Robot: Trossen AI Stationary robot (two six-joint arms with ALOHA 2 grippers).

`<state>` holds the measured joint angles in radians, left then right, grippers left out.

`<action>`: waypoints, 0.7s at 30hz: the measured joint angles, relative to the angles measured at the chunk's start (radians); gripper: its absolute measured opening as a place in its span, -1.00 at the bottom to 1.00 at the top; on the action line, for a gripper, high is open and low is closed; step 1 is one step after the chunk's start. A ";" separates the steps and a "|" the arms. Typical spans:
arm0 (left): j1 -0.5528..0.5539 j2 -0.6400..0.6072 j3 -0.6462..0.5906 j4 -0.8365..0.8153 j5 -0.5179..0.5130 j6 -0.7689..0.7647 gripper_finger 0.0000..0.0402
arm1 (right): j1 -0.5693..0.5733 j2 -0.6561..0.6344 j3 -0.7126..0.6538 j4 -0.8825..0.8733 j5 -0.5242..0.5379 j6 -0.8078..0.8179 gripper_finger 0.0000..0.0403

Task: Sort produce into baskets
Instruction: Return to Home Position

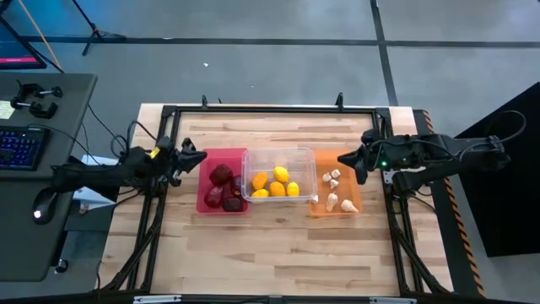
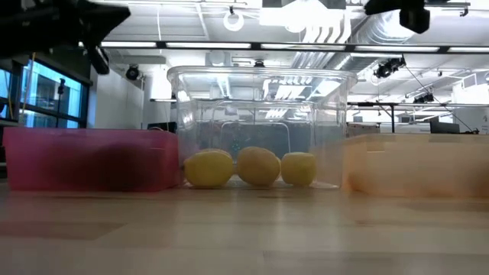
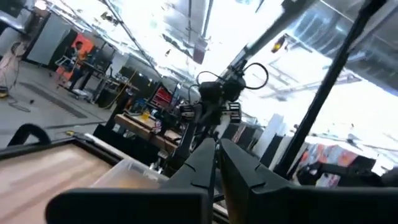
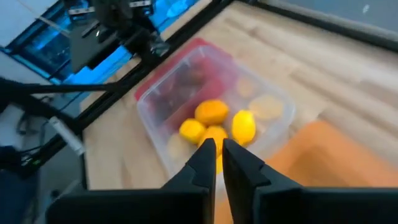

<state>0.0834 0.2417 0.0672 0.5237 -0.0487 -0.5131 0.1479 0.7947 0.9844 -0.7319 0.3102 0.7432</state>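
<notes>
Sorted row, seen from above. Three baskets sit side by side along the counter (image 1: 270,253), the row's long axis running from arm to arm: the red basket (image 1: 202,196) holds the dark red lumps (image 1: 222,187), the clear basket (image 1: 278,150) the lemons (image 1: 277,181), and the orange basket (image 1: 353,191) the garlic bulbs (image 1: 334,176). No piece shows loose on the wood. The left jaws hang just beside the red basket's outer end, the right jaws over the orange basket's outer far corner. Both pairs are drawn together on nothing and point inward at the row. Judged from this, each arm's retreat lies outward, away from the baskets.
</notes>
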 joint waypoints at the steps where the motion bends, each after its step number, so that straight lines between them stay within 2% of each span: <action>1: 0.000 -0.006 -0.024 0.021 -0.010 -0.010 -0.96 | 0.005 -0.005 0.000 -0.015 -0.012 0.012 -0.90; 6: 0.000 -0.021 -0.054 0.010 -0.050 -0.026 -0.99 | 0.070 -0.040 0.000 -0.121 -0.023 0.044 -0.98; 10: 0.000 -0.020 -0.054 0.006 -0.043 -0.046 -0.99 | 0.136 -0.093 0.000 -0.180 -0.015 0.039 -0.99; 13: 0.000 -0.020 -0.054 -0.010 -0.041 -0.089 -0.99 | 0.185 -0.167 -0.016 -0.235 0.027 0.024 -0.99; 15: 0.000 -0.020 -0.054 -0.011 -0.040 -0.128 -0.99 | 0.213 -0.253 -0.075 -0.225 0.063 0.017 -1.00; 18: 0.000 -0.020 -0.054 -0.011 -0.040 -0.163 -0.98 | 0.242 -0.411 -0.230 -0.094 0.084 0.015 -1.00; 21: 0.000 -0.020 -0.054 -0.010 -0.040 -0.164 -0.98 | 0.246 -0.552 -0.447 0.202 0.083 -0.051 -1.00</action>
<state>0.0834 0.2214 0.0128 0.5133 -0.0890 -0.6773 0.3944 0.2431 0.5377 -0.5295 0.3932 0.6918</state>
